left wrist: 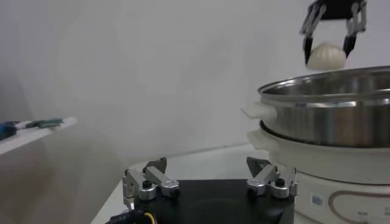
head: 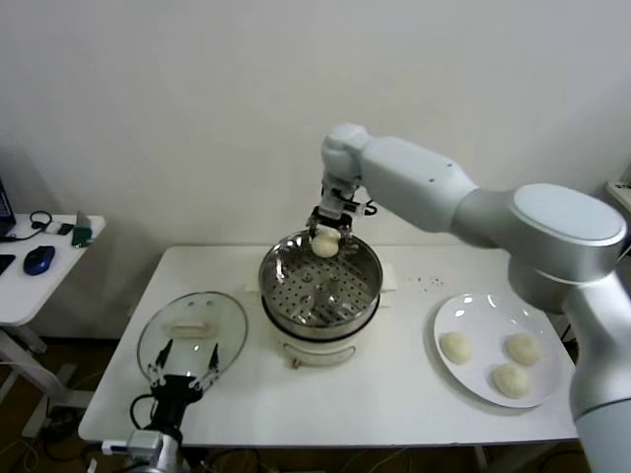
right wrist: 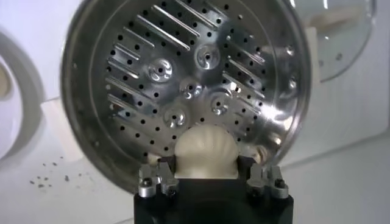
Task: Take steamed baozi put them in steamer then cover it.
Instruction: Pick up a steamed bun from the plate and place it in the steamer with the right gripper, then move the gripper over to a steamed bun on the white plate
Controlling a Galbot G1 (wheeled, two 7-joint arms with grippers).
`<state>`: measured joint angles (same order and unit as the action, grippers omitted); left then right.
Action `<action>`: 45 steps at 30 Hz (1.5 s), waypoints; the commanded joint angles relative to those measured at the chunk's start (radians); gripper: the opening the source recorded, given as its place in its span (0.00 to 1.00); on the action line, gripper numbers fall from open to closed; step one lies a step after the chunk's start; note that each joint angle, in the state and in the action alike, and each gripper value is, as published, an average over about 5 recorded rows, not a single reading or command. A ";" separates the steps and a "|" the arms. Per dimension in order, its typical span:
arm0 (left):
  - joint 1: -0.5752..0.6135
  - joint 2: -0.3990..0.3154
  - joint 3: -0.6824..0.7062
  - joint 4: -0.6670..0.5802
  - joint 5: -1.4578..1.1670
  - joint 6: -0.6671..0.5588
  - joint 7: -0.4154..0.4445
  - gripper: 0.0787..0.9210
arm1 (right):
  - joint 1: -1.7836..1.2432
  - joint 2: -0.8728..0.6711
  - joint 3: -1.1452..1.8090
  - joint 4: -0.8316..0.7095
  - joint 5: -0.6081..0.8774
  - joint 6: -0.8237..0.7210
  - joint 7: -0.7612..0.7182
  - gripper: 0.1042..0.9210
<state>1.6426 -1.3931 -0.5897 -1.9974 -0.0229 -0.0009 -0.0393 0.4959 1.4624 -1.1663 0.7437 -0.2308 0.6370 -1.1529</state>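
My right gripper (head: pixel 328 229) is shut on one cream-white baozi (head: pixel 325 244) and holds it just above the far rim of the steamer (head: pixel 272 296). In the right wrist view the baozi (right wrist: pixel 205 151) sits between the fingers over the steamer's bare perforated floor (right wrist: pixel 183 79). Three more baozi (head: pixel 455 347) (head: pixel 523 347) (head: pixel 512 380) lie on the white plate (head: pixel 481 311) at the right. My left gripper (head: pixel 184 367) stands open and empty at the table's front left, over the near edge of the glass lid (head: pixel 192 330). From the left wrist, the held baozi (left wrist: pixel 326 56) hangs above the steel pot (left wrist: pixel 329 115).
The steamer sits on a cream-white electric base (head: pixel 314 347) mid-table. A side table (head: pixel 30 286) with a blue mouse (head: pixel 39 259) stands to the left. Dark specks (head: pixel 429 283) lie on the table behind the plate. A white wall is close behind.
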 commanded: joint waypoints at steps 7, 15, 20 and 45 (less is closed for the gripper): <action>0.005 0.015 -0.023 -0.016 -0.004 0.001 0.001 0.88 | -0.141 0.116 0.083 -0.152 -0.293 0.120 0.057 0.67; 0.001 0.011 -0.039 -0.011 -0.017 0.002 0.000 0.88 | -0.164 0.130 0.106 -0.186 -0.335 0.128 0.065 0.69; 0.002 0.013 -0.044 -0.012 -0.022 0.003 -0.002 0.88 | -0.166 0.126 0.119 -0.179 -0.330 0.112 0.050 0.79; 0.005 0.016 -0.022 -0.020 -0.025 0.008 -0.007 0.88 | 0.356 -0.496 -0.408 0.360 0.708 -0.473 0.058 0.88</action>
<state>1.6487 -1.3741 -0.6227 -2.0124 -0.0457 0.0034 -0.0464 0.6360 1.2649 -1.2947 0.8862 0.0257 0.5034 -1.1802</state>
